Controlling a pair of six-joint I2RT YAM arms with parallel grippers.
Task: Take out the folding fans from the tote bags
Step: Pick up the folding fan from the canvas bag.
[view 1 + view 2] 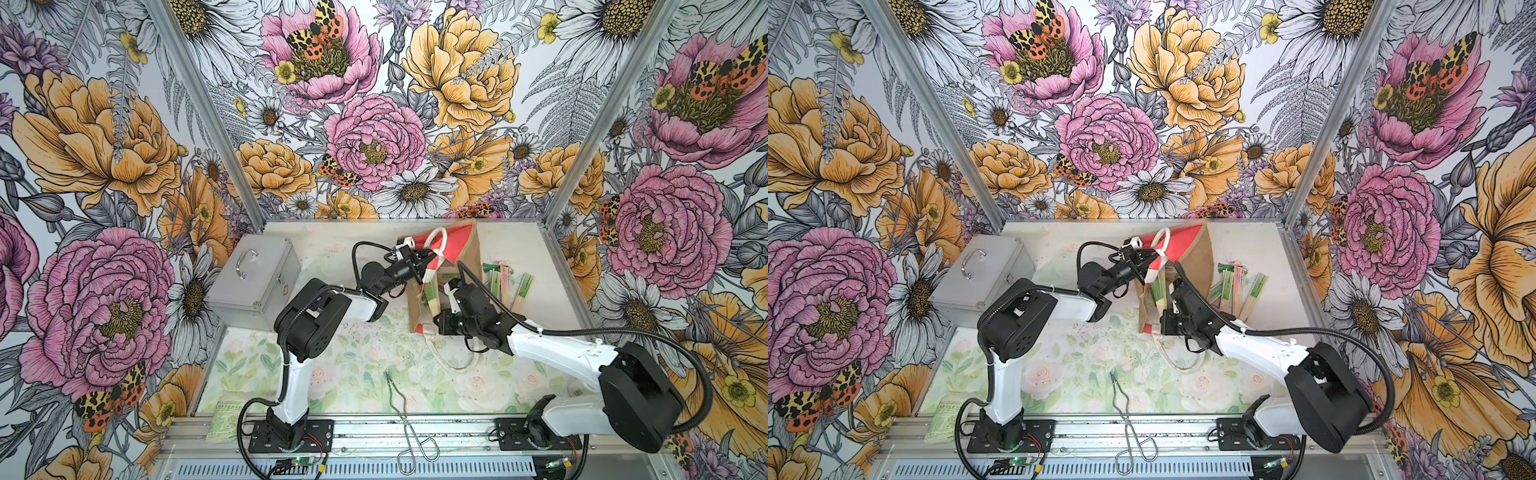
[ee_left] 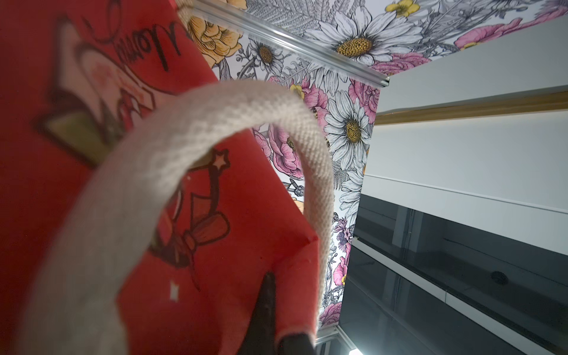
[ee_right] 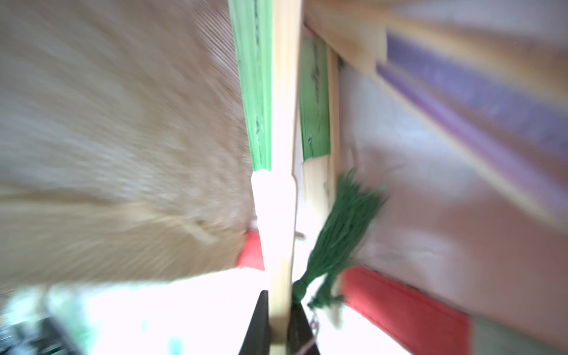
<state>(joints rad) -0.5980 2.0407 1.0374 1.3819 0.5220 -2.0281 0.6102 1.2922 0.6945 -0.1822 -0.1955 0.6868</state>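
**Both arms reaching far, both grippers clamping**

The left arm (image 1: pixel 320 307) is rising from its near base, bending at the elbow and stretching right and far, with its wrist tilting upward. The left gripper (image 2: pixel 278 322) is pinching the red panel of the tote bag (image 2: pixel 246 199), jaws closed on the cloth. The right arm (image 1: pixel 561 353) is leaning low, left and far. The right gripper (image 3: pixel 278 307) is squeezing a folding fan (image 3: pixel 282 123) by its wooden end.

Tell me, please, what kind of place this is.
Probably a robot test booth, not a home. The left arm and the right arm are mounted on a metal rail; floral printed walls stand in an aluminium frame; a tote bag sits on the table as a prop.
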